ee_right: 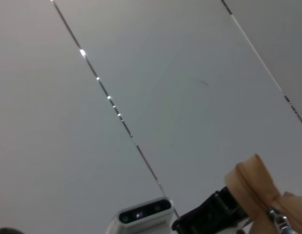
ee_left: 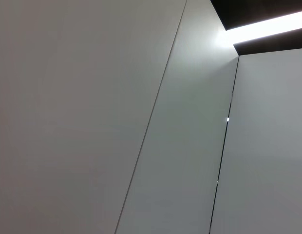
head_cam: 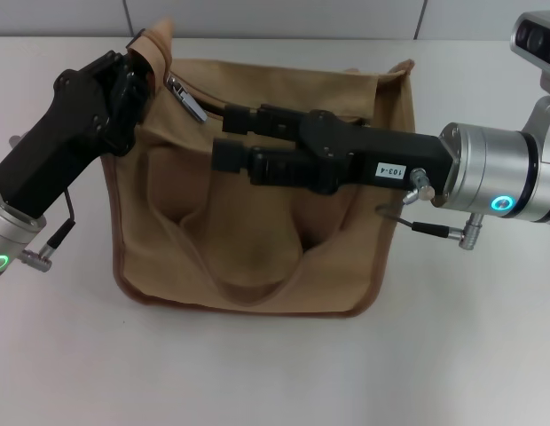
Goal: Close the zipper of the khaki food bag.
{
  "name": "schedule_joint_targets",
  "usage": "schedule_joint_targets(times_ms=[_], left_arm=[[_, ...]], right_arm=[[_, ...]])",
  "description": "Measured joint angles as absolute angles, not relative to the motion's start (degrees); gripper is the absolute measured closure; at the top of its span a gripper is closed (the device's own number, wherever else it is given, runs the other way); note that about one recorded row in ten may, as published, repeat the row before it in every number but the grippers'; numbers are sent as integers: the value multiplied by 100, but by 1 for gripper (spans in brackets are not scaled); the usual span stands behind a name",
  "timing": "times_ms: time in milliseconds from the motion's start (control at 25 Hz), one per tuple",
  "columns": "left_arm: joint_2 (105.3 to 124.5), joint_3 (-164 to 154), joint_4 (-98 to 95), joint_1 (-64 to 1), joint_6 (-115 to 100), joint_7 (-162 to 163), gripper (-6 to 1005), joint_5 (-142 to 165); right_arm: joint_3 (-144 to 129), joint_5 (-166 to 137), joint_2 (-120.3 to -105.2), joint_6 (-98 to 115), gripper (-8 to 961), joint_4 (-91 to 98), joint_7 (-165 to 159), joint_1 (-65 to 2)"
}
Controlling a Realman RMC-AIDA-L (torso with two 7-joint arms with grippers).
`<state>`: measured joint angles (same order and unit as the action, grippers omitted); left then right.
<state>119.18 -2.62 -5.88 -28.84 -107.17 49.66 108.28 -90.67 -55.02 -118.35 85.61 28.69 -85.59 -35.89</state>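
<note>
Centrally on the white table (head_cam: 488, 355) sits the khaki food bag (head_cam: 257, 231), boxy, one soft loop handle drooping over the near face. Brown piping edges the lower rim.

Left tool (head_cam: 142, 67) at the bag's far left top corner. Its black fingers are pressed together on a pulled-up peak of tan fabric (head_cam: 155, 40), pinching that corner of the bag so it stands higher than the rest of the top edge. The left arm runs down toward the near left, with a green ring light showing at the wrist.

Right tool (head_cam: 223, 136) reaches in from the right, lying across the upper part of the bag. Its two black fingers (head_cam: 244, 115) point left and stand spread, one above the other with a gap between. Nothing is gripped between them. A white label sits on the tool body.

Zipper (head_cam: 182, 89) runs along the top panel near the left corner; its silver pull tab (head_cam: 192, 105) hangs just beside the tip of the upper right finger. Touching or not, cannot tell. The opening looks parted near the tab.

Right wrist view: mostly wall panels, plus the raised tan fabric corner (ee_right: 255, 187) with a bit of shiny metal, and the left tool's black body next to it. Left wrist view: wall and a ceiling light only.
</note>
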Motion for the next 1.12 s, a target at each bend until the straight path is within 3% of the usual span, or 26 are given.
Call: schedule_joint_targets(times_ms=[360, 1120], left_arm=[[11918, -287, -582, -2967, -10727, 4966, 982, 10830], [11918, -311, -448, -3131, -10730, 4962, 982, 10873]], right_arm=[[-8865, -5671, -11723, 8501, 128, 2846, -9367, -3641], [-8833, -6108, -11817, 7778, 127, 2871, -9658, -3991]])
